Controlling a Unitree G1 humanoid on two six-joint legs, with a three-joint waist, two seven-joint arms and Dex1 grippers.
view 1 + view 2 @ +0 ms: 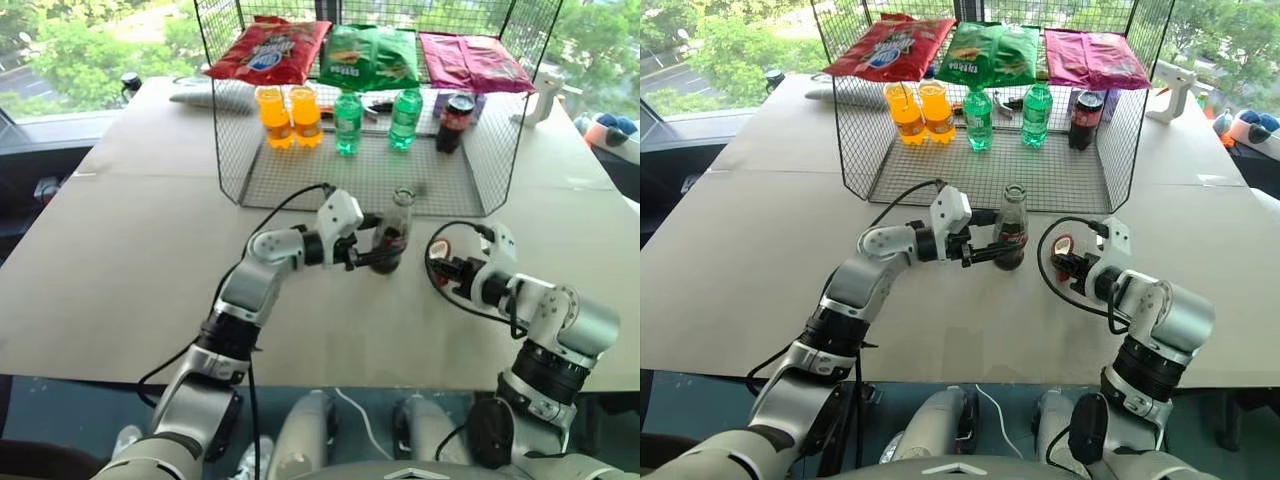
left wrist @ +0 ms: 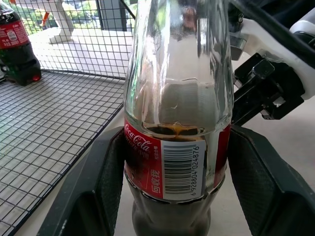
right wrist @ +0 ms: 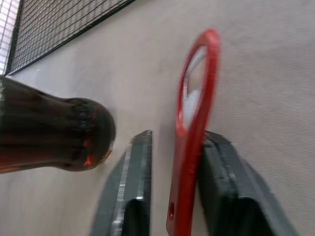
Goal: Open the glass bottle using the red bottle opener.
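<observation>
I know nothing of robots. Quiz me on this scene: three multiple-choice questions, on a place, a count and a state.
1. Where is the glass bottle? A in a basket; B on the floor; C on the table, before the wire basket.
2. How many orange drink bottles? A two; B one; C four.
3. The glass bottle is: A lying down; B upright in the left gripper; C upside down.
C: it stands on bare table. A: a pair, side by side. B: fingers flank its label.

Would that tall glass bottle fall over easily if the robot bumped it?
Probably, if let go. The glass bottle is tall and slim, so likely tippy. Its dark liquid sits low, which may steady it. The left gripper clasps it at the label, so it should stay upright.
</observation>
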